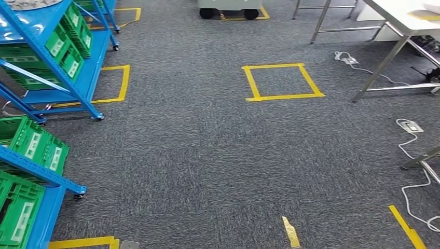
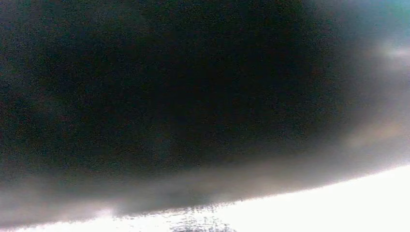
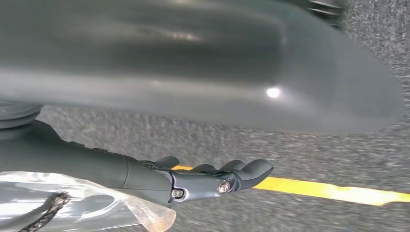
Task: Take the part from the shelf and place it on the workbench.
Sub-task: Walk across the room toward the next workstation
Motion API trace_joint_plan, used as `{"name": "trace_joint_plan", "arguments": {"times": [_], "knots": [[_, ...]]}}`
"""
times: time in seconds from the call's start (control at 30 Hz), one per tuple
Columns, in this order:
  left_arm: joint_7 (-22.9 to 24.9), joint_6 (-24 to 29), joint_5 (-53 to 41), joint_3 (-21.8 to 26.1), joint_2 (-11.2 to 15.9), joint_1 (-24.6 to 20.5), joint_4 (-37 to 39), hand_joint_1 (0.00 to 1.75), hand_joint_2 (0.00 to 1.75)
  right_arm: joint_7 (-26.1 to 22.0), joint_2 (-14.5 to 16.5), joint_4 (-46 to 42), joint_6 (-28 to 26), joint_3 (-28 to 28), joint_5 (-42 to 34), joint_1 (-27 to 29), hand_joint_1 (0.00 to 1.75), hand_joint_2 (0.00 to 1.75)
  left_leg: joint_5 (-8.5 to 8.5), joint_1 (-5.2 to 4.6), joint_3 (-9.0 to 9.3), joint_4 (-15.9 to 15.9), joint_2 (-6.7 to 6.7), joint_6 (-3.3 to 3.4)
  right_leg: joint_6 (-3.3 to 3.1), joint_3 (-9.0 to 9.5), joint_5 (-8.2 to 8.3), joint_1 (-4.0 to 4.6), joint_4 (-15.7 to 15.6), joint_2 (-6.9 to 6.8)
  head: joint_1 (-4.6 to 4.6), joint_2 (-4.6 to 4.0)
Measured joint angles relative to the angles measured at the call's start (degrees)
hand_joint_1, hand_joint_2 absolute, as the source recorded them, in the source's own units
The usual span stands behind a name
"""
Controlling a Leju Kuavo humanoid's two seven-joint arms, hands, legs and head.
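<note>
Grey carpet floor with yellow tape square, blue steel shelves left, white worktop far right; right robot hand fingers extended, empty; left unclear.

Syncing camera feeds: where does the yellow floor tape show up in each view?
Head view: a yellow tape square on the grey carpet, upper middle, with more strips near the blue shelves.
Left wrist view: too dark and blurred to tell.
Right wrist view: one yellow tape line on the carpet, running just beyond the right hand.
Shared landmark: the grey carpet with yellow tape, in head and right wrist views.
</note>
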Motion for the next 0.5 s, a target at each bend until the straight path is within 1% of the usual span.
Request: {"name": "trace_joint_plan", "arguments": {"times": [0.03,0.07,0.1,0.13,0.17,0.2,0.23,0.27,0.3,0.33,0.37,0.4,0.43,0.47,0.5], "knots": [[-0.1,0.0,0.0,0.0,0.0,-0.1,0.0,0.00,0.00,0.0,0.0,0.0,0.0,0.0,0.0,0.0,0.00,0.00,0.03,0.01,-0.28,0.2,-0.70,-0.30,-0.12,1.12,0.60,-0.13,-2.4,1.42,0.00,-0.01],[-0.1,0.0,0.0,0.0,0.0,-0.1,0.0,0.00,0.00,0.0,0.0,0.0,0.0,-0.1,0.0,0.0,0.00,0.00,0.13,0.08,-0.66,0.3,-1.40,-0.70,-0.25,1.68,0.54,-0.19,-3.5,2.43,0.01,-0.01],[-0.2,0.1,0.0,0.0,0.0,-0.1,0.0,0.00,0.00,0.0,0.0,0.0,0.0,-0.1,0.0,0.0,0.00,0.00,0.30,0.15,-1.02,0.5,-2.14,-1.15,-0.42,1.94,0.37,-0.16,-3.8,2.32,-0.01,-0.01],[-0.2,0.1,0.0,0.0,0.0,0.0,0.0,0.00,0.00,0.0,0.0,0.0,0.0,-0.1,0.0,0.0,0.00,0.00,0.40,0.32,-1.30,0.5,-2.65,-1.53,-0.70,2.12,0.36,-0.13,-4.0,1.58,0.02,-0.02],[-0.2,0.2,0.0,0.0,0.0,0.1,0.0,0.00,0.00,0.0,0.0,0.0,0.0,-0.1,0.0,0.0,0.00,0.00,0.20,0.32,-1.55,0.8,-2.04,-1.89,-1.03,2.21,0.51,-0.14,-4.2,0.82,-0.04,-0.02],[-0.3,0.2,0.0,0.0,0.0,0.2,0.0,0.00,0.00,0.0,0.0,0.0,0.0,-0.1,0.0,0.0,0.00,0.00,-0.53,0.25,-2.08,1.9,-0.64,-2.20,-1.40,2.39,0.65,-0.16,-4.4,-0.03,-0.24,-0.02],[-0.3,0.3,0.0,0.0,0.0,0.1,0.0,0.00,0.00,-0.1,0.0,0.0,0.0,-0.2,0.1,0.0,0.00,0.00,-1.94,0.19,-3.16,4.3,1.22,-2.48,-1.72,2.57,0.70,-0.18,-4.6,-1.02,-0.40,-0.02],[-0.4,0.3,0.0,0.0,-0.1,0.0,0.0,0.00,0.00,-0.1,0.0,0.0,0.1,-0.2,0.1,0.1,0.00,0.00,-3.70,0.16,-4.77,7.7,3.12,-2.77,-1.95,2.72,0.63,-0.06,-4.6,-2.04,-0.58,-0.02],[-0.4,0.4,-0.1,0.0,-0.1,-0.1,0.0,0.00,0.00,-0.1,0.0,0.0,0.1,-0.2,0.1,0.2,0.00,0.00,-5.42,0.27,-6.63,11.5,4.11,-3.01,-2.14,2.80,0.51,0.05,-4.6,-3.12,-0.69,-0.02],[-0.4,0.5,-0.1,0.0,-0.1,-0.2,0.0,0.00,0.00,-0.1,0.0,0.0,0.1,-0.2,0.2,0.2,0.00,0.00,-6.53,0.40,-8.17,14.8,4.53,-3.19,-2.24,2.87,0.38,0.14,-4.6,-4.18,-0.68,-0.02],[-0.4,0.5,-0.2,0.0,-0.1,-0.1,0.0,0.00,0.00,-0.1,0.0,0.0,0.1,-0.2,0.2,0.2,0.00,0.00,-6.65,0.52,-8.89,16.3,4.71,-3.29,-2.28,2.95,0.26,0.20,-4.6,-5.12,-0.69,-0.02],[-0.4,0.6,-0.3,0.0,-0.1,0.0,0.0,0.00,0.00,-0.1,0.0,0.0,0.1,-0.2,0.3,0.2,0.00,0.00,-5.72,0.61,-8.52,15.7,4.88,-3.32,-2.27,3.07,0.13,0.24,-4.6,-5.93,-0.69,-0.02],[-0.4,0.7,-0.4,0.0,-0.1,0.1,0.0,0.00,0.00,-0.1,0.0,0.0,0.1,-0.2,0.3,0.1,0.00,0.00,-3.99,0.64,-7.08,13.1,5.28,-3.24,-2.19,3.26,-0.01,0.27,-4.6,-6.67,-0.71,-0.01],[-0.4,0.8,-0.5,0.0,-0.1,0.1,0.0,0.00,0.00,-0.1,0.0,0.0,0.1,-0.2,0.4,0.0,0.00,0.00,-2.09,0.57,-4.99,9.2,6.41,-3.04,-2.04,3.50,-0.20,0.32,-4.6,-7.33,-0.71,-0.01],[-0.4,1.1,-0.7,0.0,-0.1,0.0,0.0,0.00,0.00,-0.1,0.0,0.0,0.1,-0.2,0.5,0.0,0.00,0.00,-0.80,0.26,-3.00,5.5,8.00,-2.75,-1.76,3.55,-0.47,0.49,-4.5,-7.97,-0.74,-0.01]]}}
